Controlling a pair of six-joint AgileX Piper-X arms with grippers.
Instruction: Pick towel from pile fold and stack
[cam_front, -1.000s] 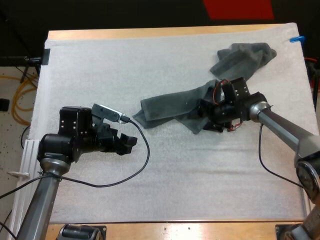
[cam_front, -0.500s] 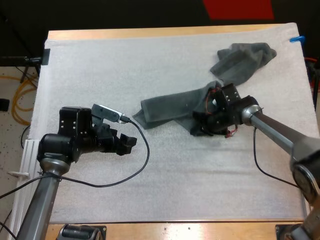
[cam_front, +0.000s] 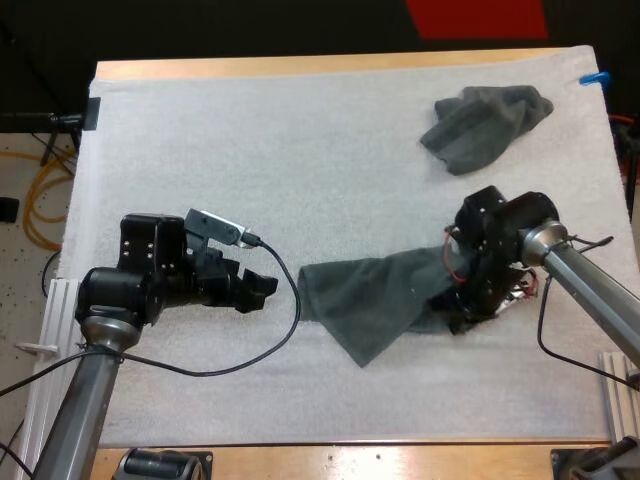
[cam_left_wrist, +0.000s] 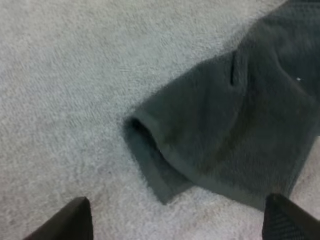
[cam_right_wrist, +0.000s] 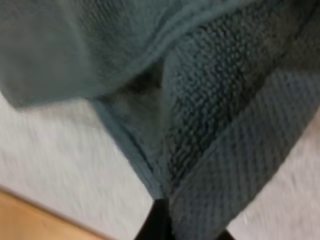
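A dark grey-green towel (cam_front: 375, 305) lies stretched out across the mat's front middle, and its rolled end (cam_left_wrist: 235, 130) lies just ahead of my left gripper. My right gripper (cam_front: 455, 318) is shut on the towel's right end, where the cloth (cam_right_wrist: 225, 100) bunches up right at the pinched fingertips (cam_right_wrist: 160, 225). My left gripper (cam_front: 262, 290) stands open a short way left of the towel, its fingers (cam_left_wrist: 75, 220) wide apart over bare mat and touching nothing. A second towel (cam_front: 485, 122) lies crumpled at the far right.
The white mat (cam_front: 300, 150) covers nearly the whole table. A strip of wooden table edge (cam_front: 350, 458) runs along the front, close to my right gripper.
My right gripper closed on the towel's end and dragged it away from the crumpled towel toward the front of the mat. The left arm has stayed still.
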